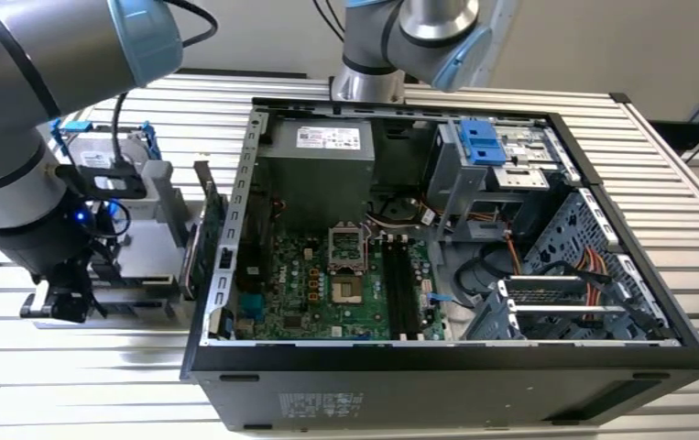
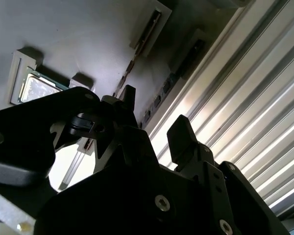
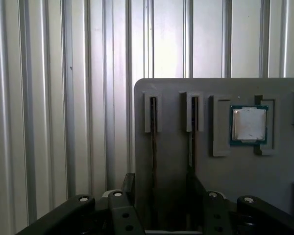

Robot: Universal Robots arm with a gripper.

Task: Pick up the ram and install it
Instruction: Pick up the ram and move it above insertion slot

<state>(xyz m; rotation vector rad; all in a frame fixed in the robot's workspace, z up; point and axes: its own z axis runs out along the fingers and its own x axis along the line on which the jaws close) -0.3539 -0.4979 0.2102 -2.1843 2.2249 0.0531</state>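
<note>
Hovering low over a grey holder tray (image 3: 171, 90), near the worktop (image 1: 667, 137) edge on the exterior view's left, beside the open computer case (image 1: 447, 367): end effector (image 3: 161, 182), fingers spread wide, gripping nothing. The ram (image 3: 153, 147): standing on edge in a tray slot, in line with the gap between the fingers. Processor chip (image 3: 249, 125): recessed in same tray.

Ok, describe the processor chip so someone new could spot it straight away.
Start at the grey holder tray lying on the ribbed metal table. The processor chip lies flat in a square recess in it. It is a square silver plate with a green rim, unlike the thin dark ram sticks standing on edge in the narrow slots.
</note>
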